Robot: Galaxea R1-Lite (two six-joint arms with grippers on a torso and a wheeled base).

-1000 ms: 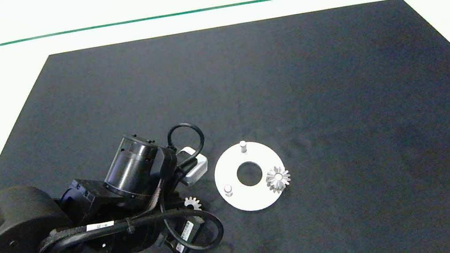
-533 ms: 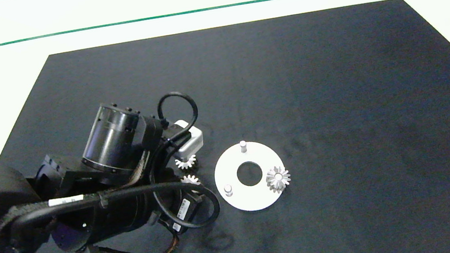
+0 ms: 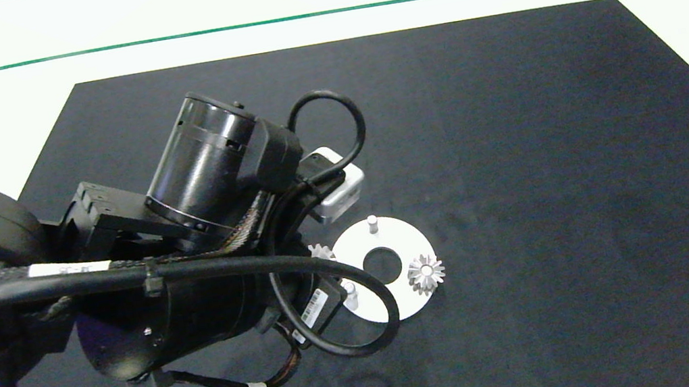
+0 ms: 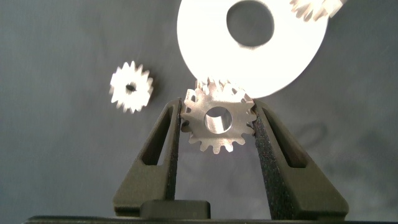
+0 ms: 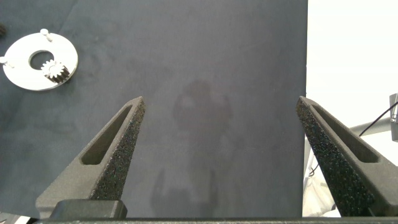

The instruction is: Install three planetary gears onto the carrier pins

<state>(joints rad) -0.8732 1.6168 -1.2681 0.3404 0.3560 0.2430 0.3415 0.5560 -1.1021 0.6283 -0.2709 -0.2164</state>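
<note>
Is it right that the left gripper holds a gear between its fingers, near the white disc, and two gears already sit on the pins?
Only one gear sits on a pin, as the head view shows. The left gripper does hold a second gear near the white disc; a third lies on the mat.

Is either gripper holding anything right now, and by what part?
The left gripper holds a small gear flat, its fingers pinching the toothed rim on opposite sides. The right gripper is open and empty.

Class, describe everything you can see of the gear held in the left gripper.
The gear is a small silvery metal wheel with pointed teeth around its rim and a round centre hole. The left gripper clamps it between its two dark fingers, flat face toward the wrist camera. It hangs above the mat, at the white disc's edge.
</note>
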